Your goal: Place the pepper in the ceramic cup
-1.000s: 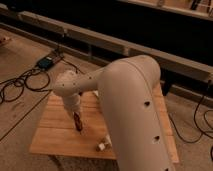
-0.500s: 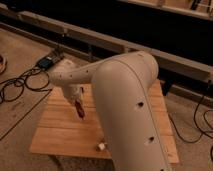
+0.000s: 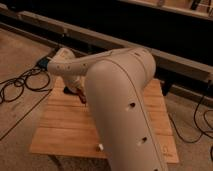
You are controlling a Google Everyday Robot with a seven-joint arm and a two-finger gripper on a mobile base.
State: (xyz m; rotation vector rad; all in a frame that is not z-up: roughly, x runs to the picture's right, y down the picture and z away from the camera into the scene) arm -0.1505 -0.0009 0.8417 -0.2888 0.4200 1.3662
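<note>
1. Gripper (image 3: pixel 79 94): hangs under the wrist, above the far left corner of the table (image 3: pixel 60 130). Fingers are closed tight, with a dark red item pinched between the tips.
2. Pepper (image 3: pixel 83 99): the item in the grip, held clear of the tabletop near the far left corner. It is small, slender and dark red.
3. Pepper, axis: the long axis appears steep, close to upright. The upper end is in the fingers and the free end points down at the boards, leaning slightly toward the right edge. The view is dim, so the tilt is approximate.
4. Change: a second ago the gripper was lower and nearer the middle of the table. It has since risen and drawn back toward the far left corner, and the pepper has come up with it.
5. Meaning for the task: the pick looks done and the carry is under way. The drop into the ceramic cup is not yet done.
6. Ceramic cup: not in view. The arm (image 3: pixel 120 100) covers the middle and right of the table, so the cup may sit behind it.
7. Small white object (image 3: pixel 100 147): at the near edge of the table, just beside the arm.
8. Cables (image 3: pixel 20 85): on the floor, off the left edge.
</note>
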